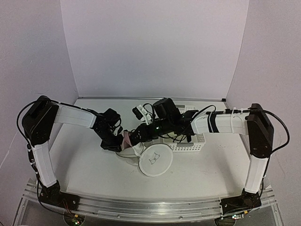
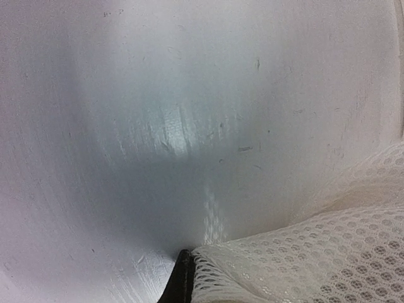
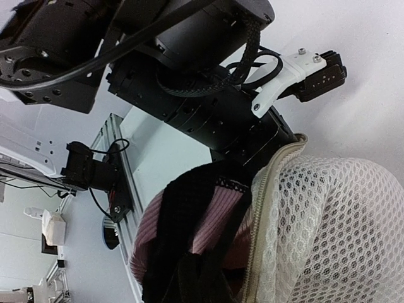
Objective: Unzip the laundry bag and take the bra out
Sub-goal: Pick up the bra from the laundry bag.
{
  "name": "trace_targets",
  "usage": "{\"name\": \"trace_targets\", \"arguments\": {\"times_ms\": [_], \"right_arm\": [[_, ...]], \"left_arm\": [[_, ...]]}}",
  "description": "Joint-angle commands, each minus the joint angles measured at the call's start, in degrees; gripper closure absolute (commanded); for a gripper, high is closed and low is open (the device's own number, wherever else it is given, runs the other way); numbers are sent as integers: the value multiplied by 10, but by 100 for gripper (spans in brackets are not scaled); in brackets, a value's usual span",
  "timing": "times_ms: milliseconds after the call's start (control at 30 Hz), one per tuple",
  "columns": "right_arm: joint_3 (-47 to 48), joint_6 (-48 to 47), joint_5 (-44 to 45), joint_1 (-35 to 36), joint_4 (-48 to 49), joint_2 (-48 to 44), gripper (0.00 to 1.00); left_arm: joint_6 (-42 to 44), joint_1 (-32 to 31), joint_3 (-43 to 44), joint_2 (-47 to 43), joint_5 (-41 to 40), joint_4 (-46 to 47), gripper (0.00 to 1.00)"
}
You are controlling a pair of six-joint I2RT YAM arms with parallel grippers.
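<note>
Bra (image 3: 211, 218) poking past unzipped edge of laundry bag (image 3: 328, 233), left gripper (image 1: 116, 145) and right gripper (image 1: 130, 138) crowded there, both grips unclear.

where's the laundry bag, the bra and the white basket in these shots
laundry bag (image 1: 157, 167): top external view, on its flat round face below the drawing
bra (image 3: 213, 214): right wrist view, on the pink fabric beside the bag's zip edge
white basket (image 1: 190, 145): top external view, on its perforated near wall

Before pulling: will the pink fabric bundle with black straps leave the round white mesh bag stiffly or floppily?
Likely floppy: the pink fabric bundle bulges softly from the opening. Its black straps may snag the zipper edge. The thin round white mesh bag may follow.
</note>
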Motion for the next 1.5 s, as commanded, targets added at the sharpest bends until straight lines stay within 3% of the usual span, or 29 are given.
{"name": "trace_targets", "arguments": {"times_ms": [0,533,1000,1467], "right_arm": [[-26,42,-73,-14,132,-81,100],[-113,160,-69,-57,327,-168,100],[-150,153,2,-79,341,-246,100],[-115,108,70,-90,306,-317,100]], "left_arm": [[-2,3,24,14,-16,-11,100],[2,3,37,35,-16,-20,100],[11,4,44,28,-38,-36,100],[13,5,49,27,-44,-46,100]]}}
